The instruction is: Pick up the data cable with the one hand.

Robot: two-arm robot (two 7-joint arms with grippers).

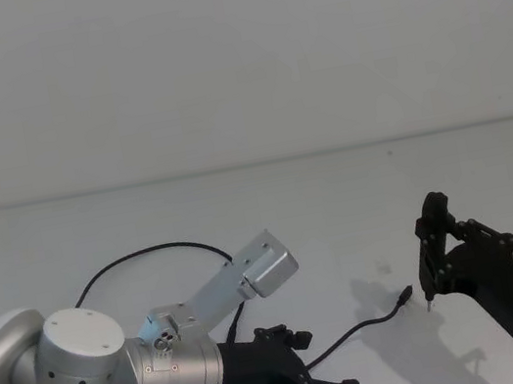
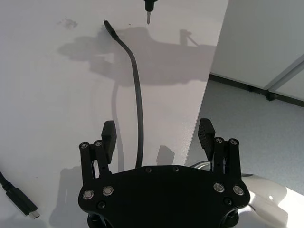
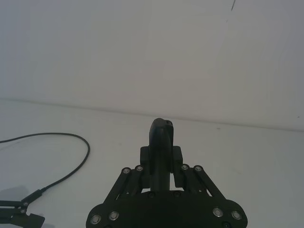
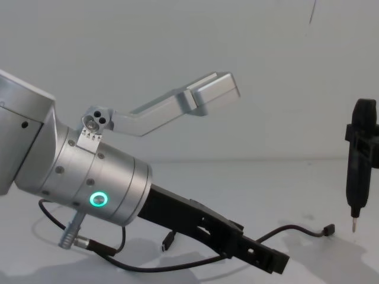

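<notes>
Left gripper (image 1: 329, 363), the black angular one on the thick silver wrist with the green ring, takes up the lower left of the head view and reaches low over the white table (image 1: 491, 170). Its fingers (image 2: 109, 135) stand wide apart and grip nothing. In the left wrist view the data cable (image 2: 137, 95) runs up between them, nearer the finger at picture left and, as far as I can tell, touching neither.

Right gripper (image 1: 434, 220) is parked at the lower right of the head view, its fingers closed on a slim, upright black screwdriver.

From the left gripper the data cable stretches toward the centre right of the head view. Its small plug (image 1: 407, 296) ends just beside the screwdriver's metal tip (image 1: 429, 305). The rest of the cord loops away at middle left, behind the arm.

I judge the approach done, since the cord sits bracketed between open fingers. Closing on it and lifting are what is left.
</notes>
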